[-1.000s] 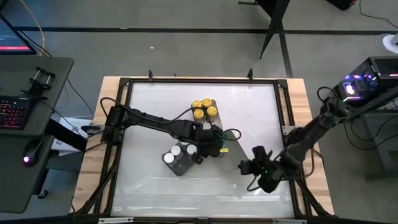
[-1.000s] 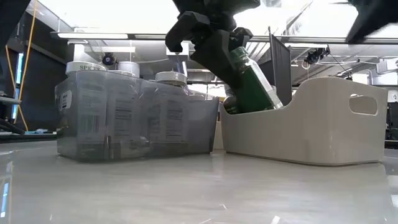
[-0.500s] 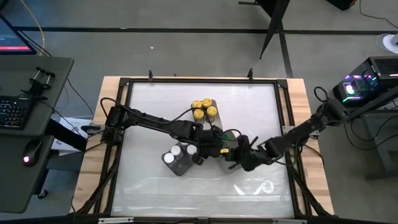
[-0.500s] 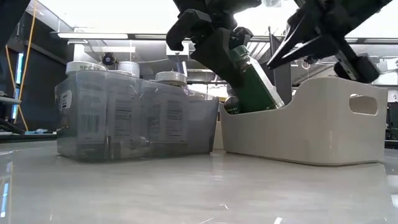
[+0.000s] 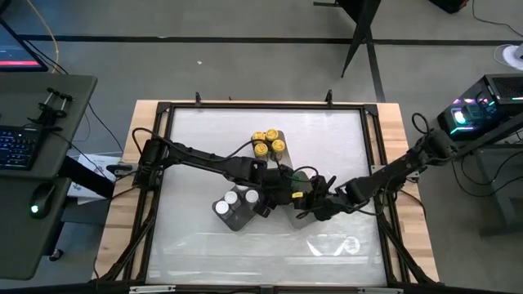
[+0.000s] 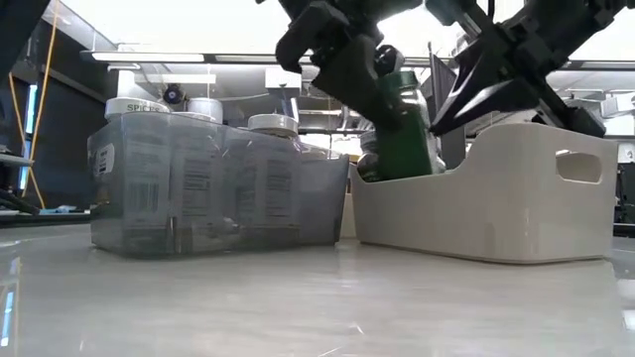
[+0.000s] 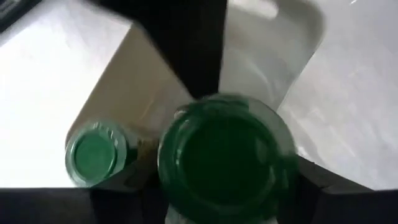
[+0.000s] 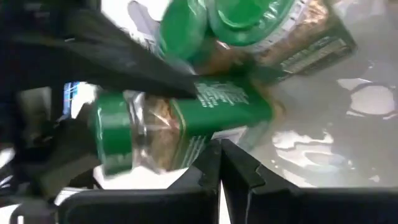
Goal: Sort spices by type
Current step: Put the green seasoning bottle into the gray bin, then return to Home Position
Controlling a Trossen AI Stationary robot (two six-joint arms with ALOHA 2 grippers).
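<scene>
Comparing with a second earlier, the green-lidded jar [image 6: 405, 124] is found stood nearly upright in the white tray [image 6: 516, 213], where it had leaned steeply, and the left claw [image 5: 282, 192] is seen spreading around it, so release is judged under way. Meanwhile the right claw [image 5: 315, 204], fingers pressed together, has been brought from about five o'clock on the surface [image 5: 204, 135] to the tray's edge, close to the jar; whether contact is made cannot be told.

Green-lidded jar [image 6: 405, 124] nearly upright in white tray; yellow-lidded jars [image 5: 268, 142] clustered; white-lidded jars [image 5: 232, 200] together.
</scene>
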